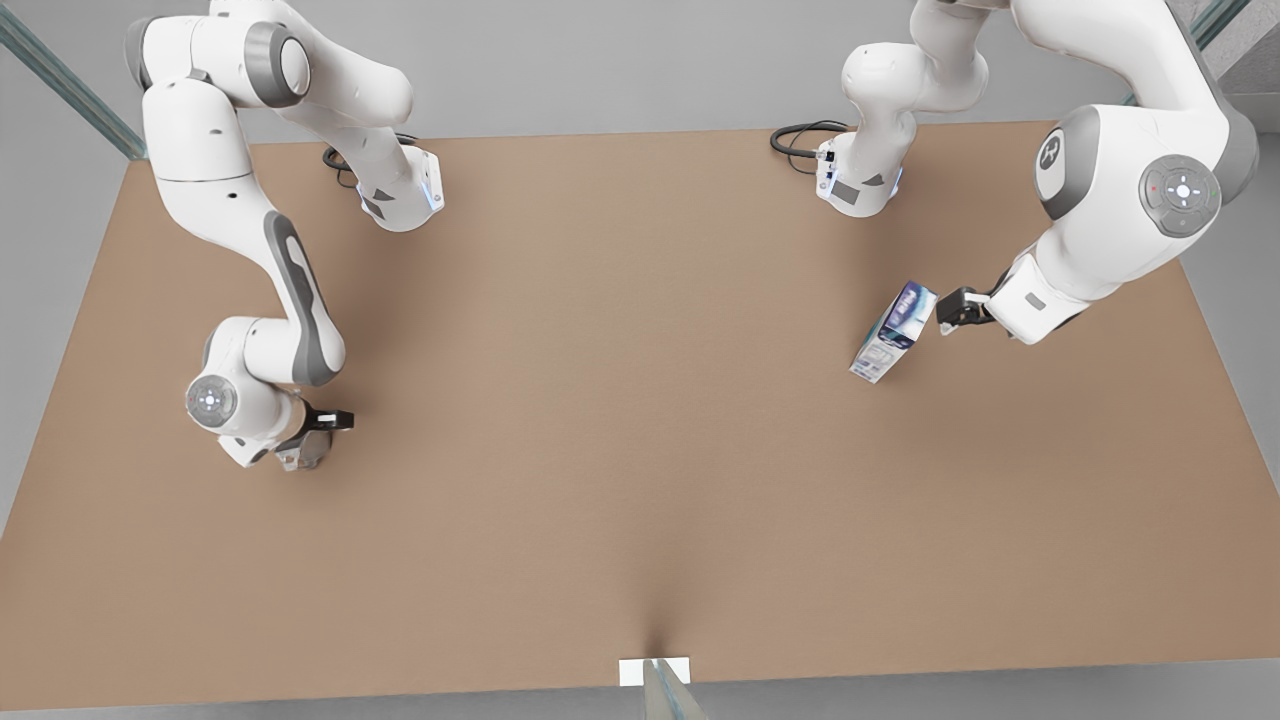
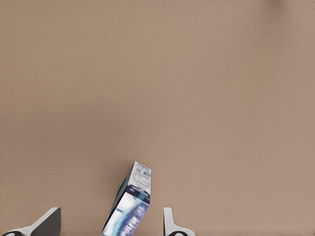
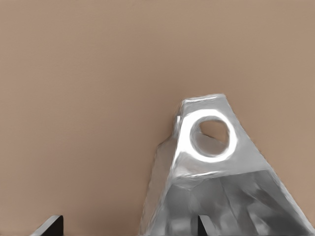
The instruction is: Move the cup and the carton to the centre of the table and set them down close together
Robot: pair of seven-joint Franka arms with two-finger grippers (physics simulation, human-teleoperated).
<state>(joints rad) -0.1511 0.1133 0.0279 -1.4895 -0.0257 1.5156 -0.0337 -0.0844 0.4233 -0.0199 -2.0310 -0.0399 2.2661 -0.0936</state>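
The carton point(image 1: 893, 332) is seen tilted on the tabletop point(image 1: 620, 420) at the front view's right, well away from the centre, with the left pincer point(image 1: 950, 312) just beside its upper end. In the left wrist view the carton point(image 2: 129, 202) leans between the spread fingers point(image 2: 170, 222), which are not closed on it, so the pincer is released. The cup point(image 3: 221, 182) is seen close under the right pincer point(image 1: 310, 440) at the front view's left; one finger appears inside the rim and the other stands clear, so the pincer is judged released. A topple of the leaning carton is the likely failure if it is nudged before being clamped. The cup could slip aside if pinched off-centre.
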